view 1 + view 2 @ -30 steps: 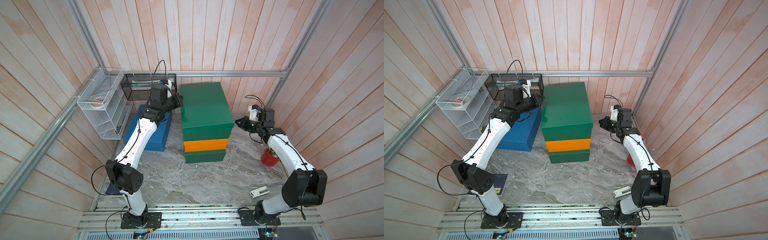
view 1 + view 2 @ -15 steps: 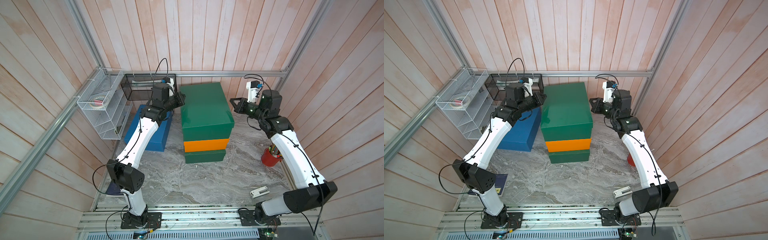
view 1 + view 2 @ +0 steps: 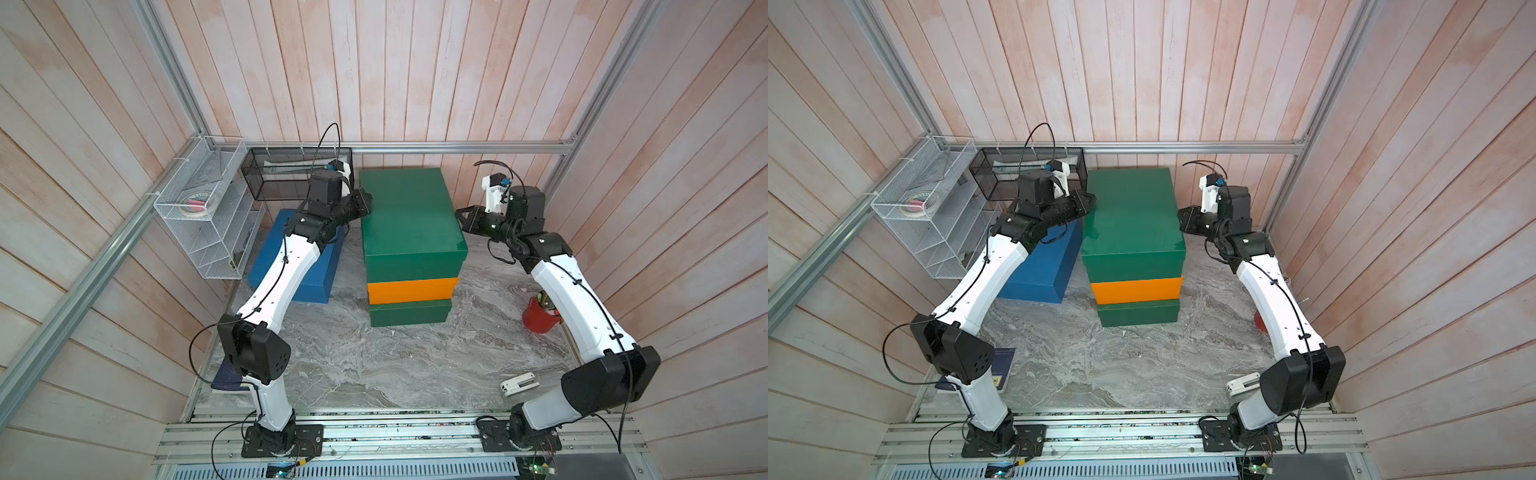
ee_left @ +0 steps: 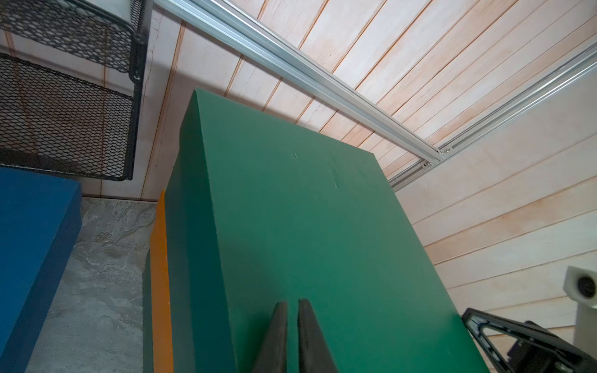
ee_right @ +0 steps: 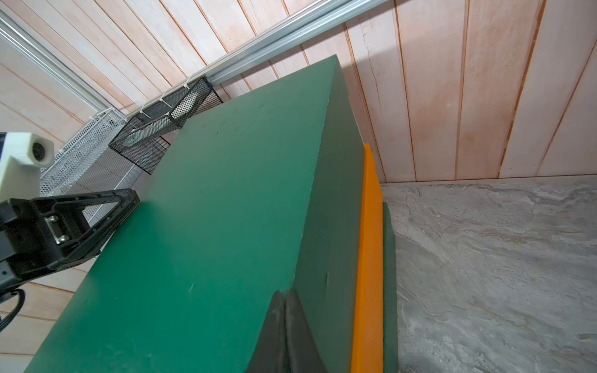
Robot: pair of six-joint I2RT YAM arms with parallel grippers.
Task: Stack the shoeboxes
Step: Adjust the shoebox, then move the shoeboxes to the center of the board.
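Seen from above, three boxes stand stacked in the middle of a grey marbled surface, close to the back wall. The top green shoebox rests on the orange shoebox, which rests on the bottom green shoebox. The blue shoebox lies flat on the surface just left of the stack, apart from it and partly hidden under the left arm.

The left arm rises from its base at the lower left of the frame and leans up and to the right across the blue shoebox. It bends at the wrist so that its end points right, at the left long edge of the top green shoebox. A black mesh basket hangs on the wall just behind that wrist. In the wrist view the left fingers are narrow, with only a thin slit between them, and hold nothing. Their tips lie over the lid's top face just inside its edge. Whether they press on it cannot be told.

The right arm climbs from the lower right of the frame and leans up and to the left. Its wrist is turned so the end points left, at the right long edge of the same box. The right fingers are pressed together and empty, their tips at the rim where the lid's top meets its side.
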